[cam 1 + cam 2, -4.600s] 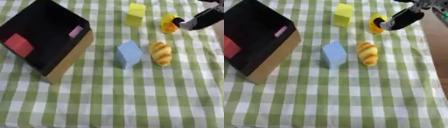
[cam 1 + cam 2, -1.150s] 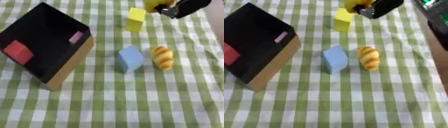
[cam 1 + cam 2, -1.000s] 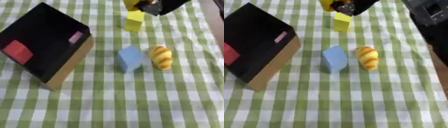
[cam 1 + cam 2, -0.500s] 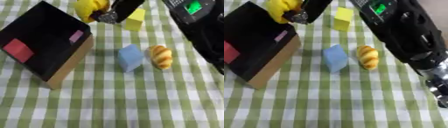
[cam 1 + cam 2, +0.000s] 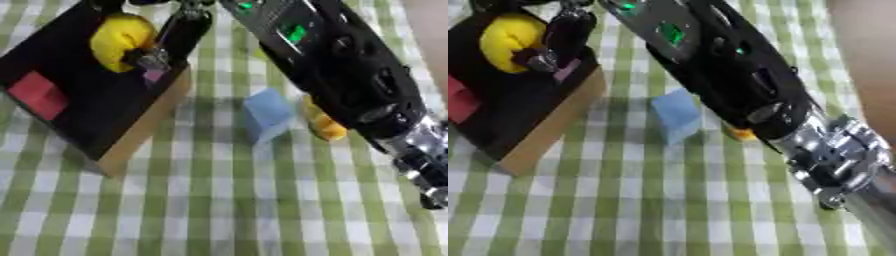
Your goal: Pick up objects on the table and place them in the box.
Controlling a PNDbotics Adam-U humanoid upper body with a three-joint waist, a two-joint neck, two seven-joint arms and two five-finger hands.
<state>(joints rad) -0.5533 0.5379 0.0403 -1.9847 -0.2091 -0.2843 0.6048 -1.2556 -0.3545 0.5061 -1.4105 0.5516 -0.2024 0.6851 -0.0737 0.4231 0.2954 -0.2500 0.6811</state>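
Right hand [image 5: 175, 30] seen curled round yellow object [image 5: 119, 34], held above box [image 5: 131, 135]; blue block [image 5: 266, 113] and orange object [image 5: 324, 125] lay beside box.

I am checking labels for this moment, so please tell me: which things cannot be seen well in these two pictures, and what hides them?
- Orange bread-shaped thing: mostly hidden by the right arm in both eye views.
- Pink block in the box: partly covered by the right robot hand holding the yellow object.
- Box: its far corner is cut off by the top edge.
- Left robot hand: in no view.
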